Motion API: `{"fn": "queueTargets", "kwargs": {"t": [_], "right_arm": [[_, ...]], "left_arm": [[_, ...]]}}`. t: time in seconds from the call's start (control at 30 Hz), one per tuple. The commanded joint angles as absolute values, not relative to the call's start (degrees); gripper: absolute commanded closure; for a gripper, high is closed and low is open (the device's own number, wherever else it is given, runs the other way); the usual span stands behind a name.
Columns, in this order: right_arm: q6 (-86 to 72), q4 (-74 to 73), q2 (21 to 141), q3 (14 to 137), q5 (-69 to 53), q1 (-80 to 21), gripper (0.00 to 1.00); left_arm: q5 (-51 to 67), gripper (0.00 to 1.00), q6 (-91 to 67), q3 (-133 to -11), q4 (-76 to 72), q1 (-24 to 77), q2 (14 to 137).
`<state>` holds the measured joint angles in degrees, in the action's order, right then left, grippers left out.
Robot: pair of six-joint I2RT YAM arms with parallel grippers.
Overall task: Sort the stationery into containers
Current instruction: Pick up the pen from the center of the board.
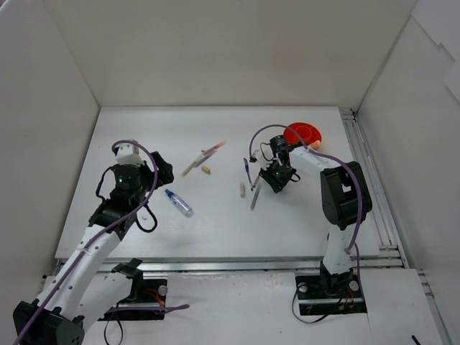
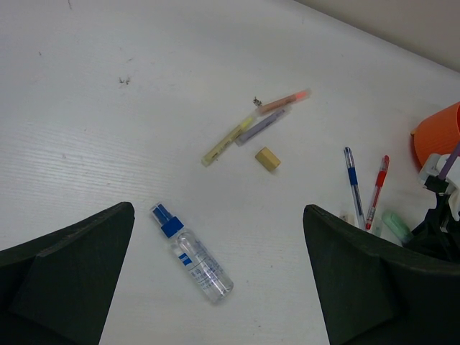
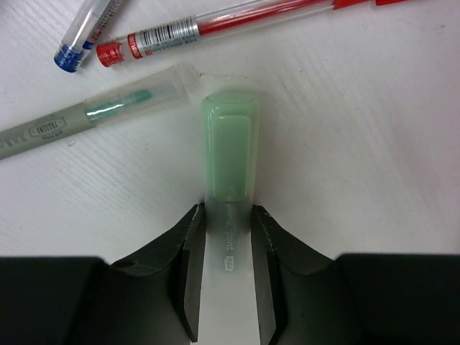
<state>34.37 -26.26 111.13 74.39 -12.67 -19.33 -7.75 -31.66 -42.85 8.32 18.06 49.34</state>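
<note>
The white table [image 1: 215, 230] carries everything. The round orange plastic pot [image 1: 310, 133] stands at its far right, just behind my right arm. Near my left arm lies the clear tube with a blue cap [image 2: 192, 255], cap toward the far left, clear of the wide-spread fingers of my left gripper [image 2: 218, 215], which hold nothing. A blue pen [image 2: 351, 183] and a red pen [image 2: 377, 190] lie nearly side by side near the pot. A yellow highlighter [image 2: 228, 140], an orange one [image 2: 284, 102] and a greyish one [image 2: 260, 126] cluster mid-table, with a beige stub [image 2: 267, 159] just beside them. My right gripper [image 3: 226, 266] is clamped on a pale green highlighter [image 3: 230, 144], pinching its white printed barrel. Its long axis runs straight out from between my fingers, with the translucent green cap pointing away from my wrist. The cap sits just beside the clear cap of a grey marker [image 3: 65, 126].
</note>
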Motion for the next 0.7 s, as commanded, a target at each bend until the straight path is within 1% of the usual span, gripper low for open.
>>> {"fn": "queueTargets", "kwargs": {"t": [0.0,0.03,0.1,0.23,0.37,0.47,0.5,0.53,0.57,0.63,0.67], "right_arm": [[33.75,-28.3,107.85,72.69,-15.03,-20.48,0.88],[33.66,-28.3,107.58,72.34,-15.73,-20.91,0.95],[33.31,-28.21,106.62,71.9,-16.52,-21.27,1.0],[32.96,-27.6,103.02,71.19,-18.37,-21.36,1.0],[30.6,-22.25,96.35,69.53,-15.3,-21.36,1.0],[24.55,-11.29,86.44,65.41,-9.34,-21.44,1.0],[23.39,-4.12,84.13,64.09,-7.14,-21.45,1.0],[21.55,-0.48,82.2,60.33,-5.64,-20.84,1.0],[18.4,10.09,78.18,58.21,-4.93,-20.74,1.0],[14.35,20.87,74.98,51.2,-1.86,-19.61,1.0],[11.45,29.27,73.32,49.33,-0.54,-19.16,1.0]], "left_arm": [[-7.56,0.0,-30.59,-46.41,5.54,18.19,48.69],[-7.47,0.01,-30.59,-46.49,5.45,18.19,48.78],[-6.95,0.0,-30.5,-46.49,5.45,18.19,49.04],[-6.68,0.01,-30.5,-46.41,5.45,18.19,48.96],[-6.5,0.01,-30.76,-46.06,5.36,18.19,48.69],[-6.59,0.01,-30.76,-46.23,5.62,18.19,48.6],[-6.59,0.0,-30.67,-46.4,5.62,18.19,48.78],[-6.5,0.01,-30.67,-46.49,5.71,18.19,48.78],[-6.33,0.01,-30.59,-46.58,5.8,18.19,48.95],[-6.15,0.01,-30.5,-47.02,5.89,18.19,49.3],[-5.63,0.01,-30.41,-47.2,5.98,18.19,49.39]]}}
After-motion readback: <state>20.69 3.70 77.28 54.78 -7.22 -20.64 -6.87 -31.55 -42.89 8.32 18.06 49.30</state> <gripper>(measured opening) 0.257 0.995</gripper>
